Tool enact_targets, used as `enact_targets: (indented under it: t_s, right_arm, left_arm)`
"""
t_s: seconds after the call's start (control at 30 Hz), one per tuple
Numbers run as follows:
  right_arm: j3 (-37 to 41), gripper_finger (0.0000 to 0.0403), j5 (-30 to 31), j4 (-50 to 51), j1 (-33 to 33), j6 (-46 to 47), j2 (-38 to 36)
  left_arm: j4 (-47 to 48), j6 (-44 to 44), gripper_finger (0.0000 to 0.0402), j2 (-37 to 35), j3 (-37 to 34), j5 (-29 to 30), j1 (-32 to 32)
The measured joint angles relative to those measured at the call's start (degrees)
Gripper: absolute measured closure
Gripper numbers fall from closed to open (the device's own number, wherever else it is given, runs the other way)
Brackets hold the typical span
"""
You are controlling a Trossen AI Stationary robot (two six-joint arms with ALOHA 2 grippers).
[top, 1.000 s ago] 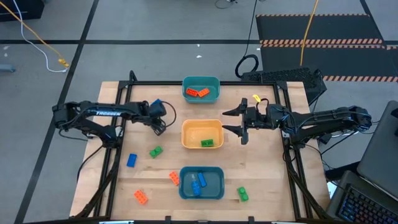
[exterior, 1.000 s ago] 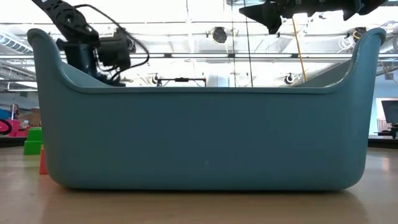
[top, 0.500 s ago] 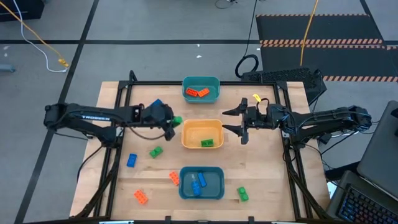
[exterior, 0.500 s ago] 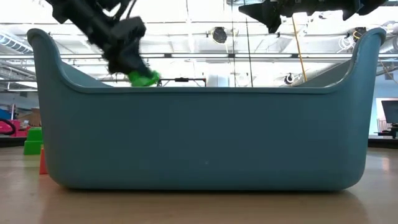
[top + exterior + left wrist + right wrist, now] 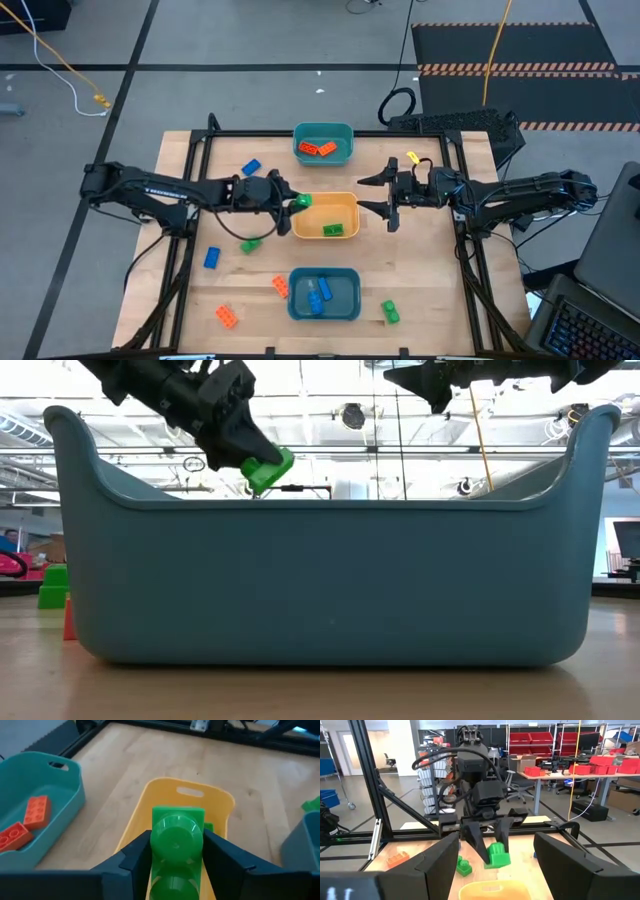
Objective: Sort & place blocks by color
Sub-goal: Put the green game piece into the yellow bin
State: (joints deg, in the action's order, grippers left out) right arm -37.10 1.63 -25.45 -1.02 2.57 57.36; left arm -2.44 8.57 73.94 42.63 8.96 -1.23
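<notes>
My left gripper (image 5: 296, 201) is shut on a green block (image 5: 301, 201) and hovers at the left rim of the yellow-orange bin (image 5: 346, 208), which holds another green block (image 5: 333, 230). The held green block (image 5: 176, 837) also shows in the left wrist view and, as the green block (image 5: 267, 469), in the low view. My right gripper (image 5: 383, 196) is open and waits to the right of the yellow-orange bin. Orange blocks (image 5: 318, 149) lie in the far teal bin (image 5: 323, 133), blue blocks (image 5: 318, 294) in the near teal bin (image 5: 345, 306). Loose blocks lie on the table: blue (image 5: 250, 167), blue (image 5: 212, 257), green (image 5: 250, 243), orange (image 5: 280, 286), orange (image 5: 226, 316), green (image 5: 389, 312). My left gripper pinches the green block between its two fingers, one finger (image 5: 137, 857) on each long side (image 5: 159, 845). The fingers come slanting down from the table's left. The block is lifted clear above the yellow-orange bin's rim, tilted, its far end (image 5: 178, 815) sticking out past the fingertips.
The three bins stand in a row down the table's middle. A yellow bit (image 5: 411, 157) lies near the right arm. The black frame rails (image 5: 200, 160) run along the table's sides. Bare wood (image 5: 420, 260) lies right of the bins.
My left gripper has moved toward the table's right, from near the far blue block to the yellow-orange bin's left rim, carrying the green block lifted clear. The right arm has kept still.
</notes>
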Motion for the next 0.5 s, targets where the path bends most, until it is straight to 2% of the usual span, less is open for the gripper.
enact_targets:
  t_s: [0.2,0.5]
  right_arm:
    - [0.0,0.0152,0.0,0.1,0.01,0.02,0.0]
    - [0.0,0.0152,0.0,0.48,0.0,0.02,0.0]
  left_arm:
    - [-4.27,-1.02,0.0225,3.51,0.01,0.04,-0.49]
    - [-5.18,-1.41,0.0227,3.32,0.02,0.06,-0.66]
